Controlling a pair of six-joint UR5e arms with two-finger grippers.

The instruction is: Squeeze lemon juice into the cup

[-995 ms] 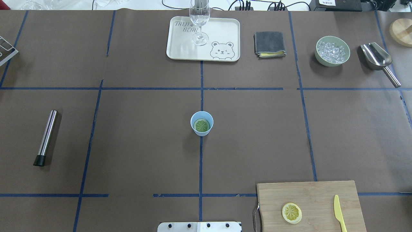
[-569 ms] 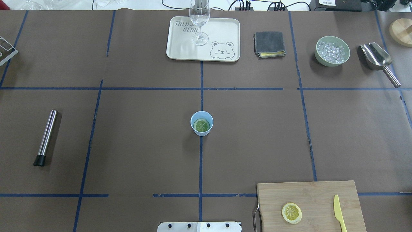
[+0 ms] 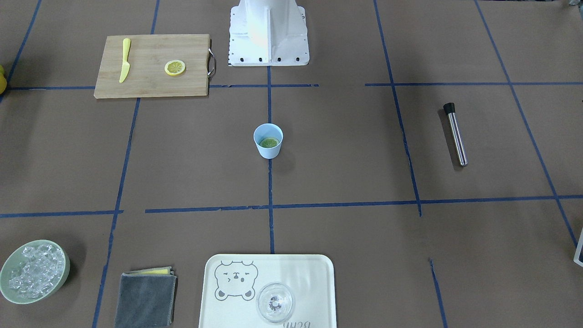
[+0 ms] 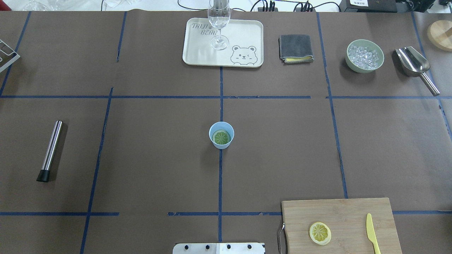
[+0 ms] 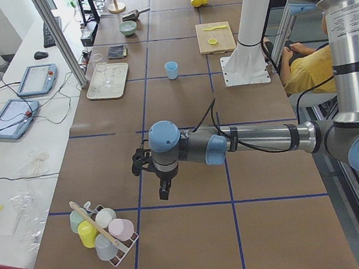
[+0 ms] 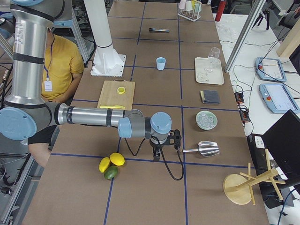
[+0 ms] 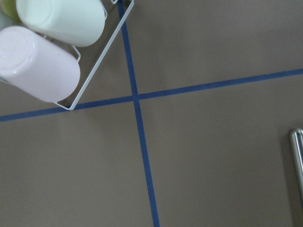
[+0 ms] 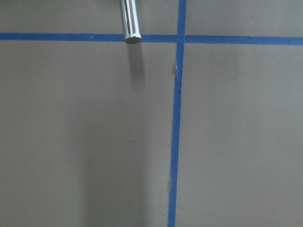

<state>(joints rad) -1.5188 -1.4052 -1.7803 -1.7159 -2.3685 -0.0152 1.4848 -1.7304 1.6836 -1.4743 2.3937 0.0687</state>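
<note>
The light blue cup point(image 4: 220, 126) stands upright at the table's middle, also in the front view point(image 3: 268, 151). One lemon slice point(image 4: 221, 137) lies inside it, looking greenish. A second yellow slice point(image 4: 320, 233) lies on the cutting board point(image 4: 353, 211). No gripper shows in the overhead or front views. My left gripper point(image 5: 165, 191) hangs over the table's far left end, near the cup rack. My right gripper point(image 6: 157, 157) hangs over the far right end, near the scoop. I cannot tell whether either is open or shut.
A yellow knife point(image 4: 370, 234) lies on the board. A tray point(image 4: 247, 35) with a clear glass point(image 4: 219, 21), a grey cloth point(image 4: 296, 48), a green bowl of ice point(image 4: 364, 56) and a metal scoop point(image 4: 415, 65) line the far edge. A steel muddler point(image 4: 50, 151) lies at the left.
</note>
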